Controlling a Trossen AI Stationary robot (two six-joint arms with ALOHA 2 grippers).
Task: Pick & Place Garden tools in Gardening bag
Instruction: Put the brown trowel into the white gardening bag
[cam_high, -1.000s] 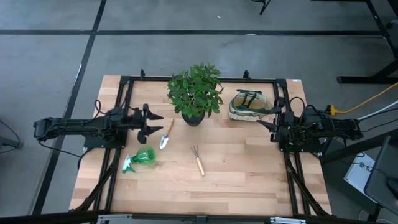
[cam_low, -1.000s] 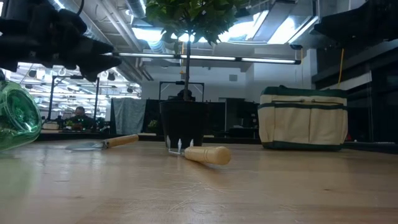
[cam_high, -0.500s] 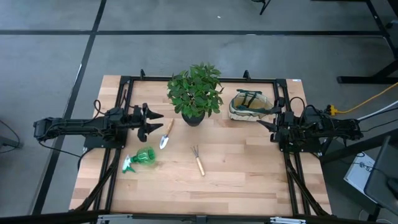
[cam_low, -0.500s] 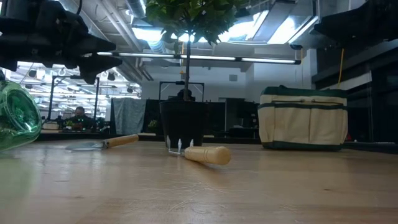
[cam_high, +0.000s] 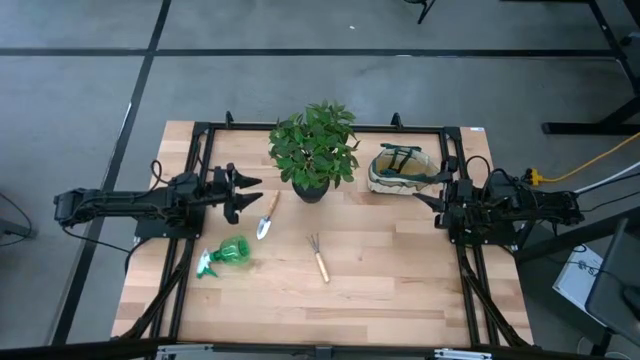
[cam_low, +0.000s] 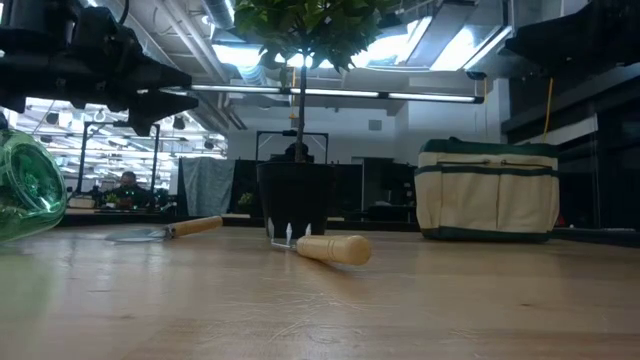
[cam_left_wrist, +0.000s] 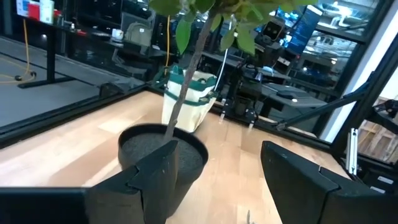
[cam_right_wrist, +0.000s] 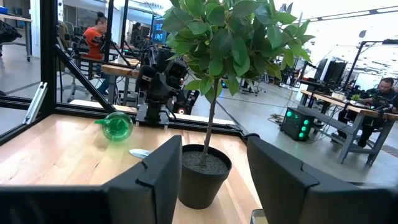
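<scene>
The trowel (cam_high: 267, 215) lies flat on the tabletop (cam_high: 390, 280), blade toward the front edge, just left of the black plant pot (cam_high: 309, 189). The hand rake (cam_high: 318, 256) lies near the middle of the tabletop, apart from the trowel. The green spray bottle (cam_high: 225, 255) lies on its side to the front left. The cream and green bag (cam_high: 401, 170) stands upright at the rear right, beside the potted plant (cam_high: 314, 142); dark handles or tools show in its open top, but which cannot be told.

The tabletop is pale wood planking inside a black metal frame (cam_high: 204, 130). Grey floor with dark lines surrounds it. The low view shows a workshop with ceiling lights and a seated person (cam_low: 127, 183) far behind.

The left arm reaches in level from the left edge. The left claw (cam_high: 250, 195) hangs above the tabletop, close beside the trowel's handle, fingers about half open and holding nothing. The right arm rests at the right edge. The right claw (cam_high: 425, 190) sits just beside the bag, fingers apart and empty.
</scene>
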